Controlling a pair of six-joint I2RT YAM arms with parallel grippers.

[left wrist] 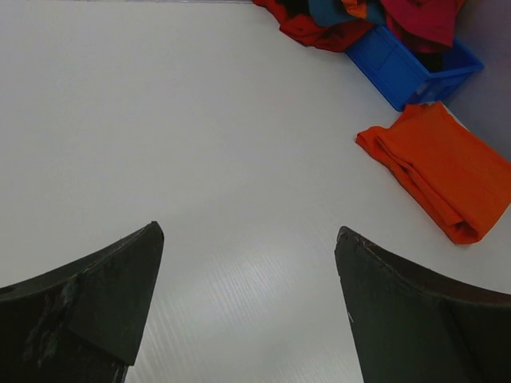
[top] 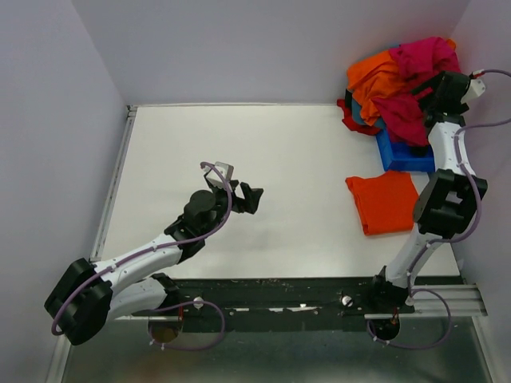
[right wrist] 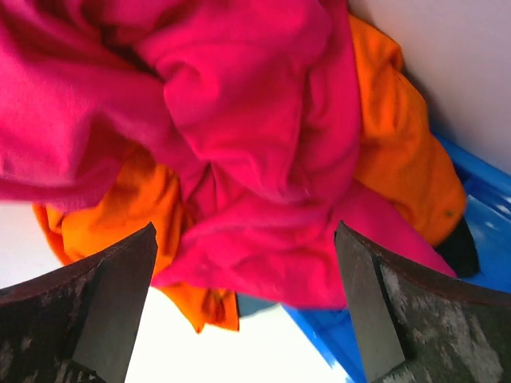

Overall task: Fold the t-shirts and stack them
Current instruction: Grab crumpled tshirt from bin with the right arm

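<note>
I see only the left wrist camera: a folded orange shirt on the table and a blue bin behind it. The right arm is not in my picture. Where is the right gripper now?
Observer: The right gripper is at the heap of shirts in the blue bin, in the far right corner of the table, with its jaws open.
Operator: Which shirt is on top there? My picture cuts the heap off.
Observer: A magenta-pink shirt lies on top, directly in front of the open jaws, draped over an orange shirt. Whether the fingers touch it, I cannot tell.
</note>
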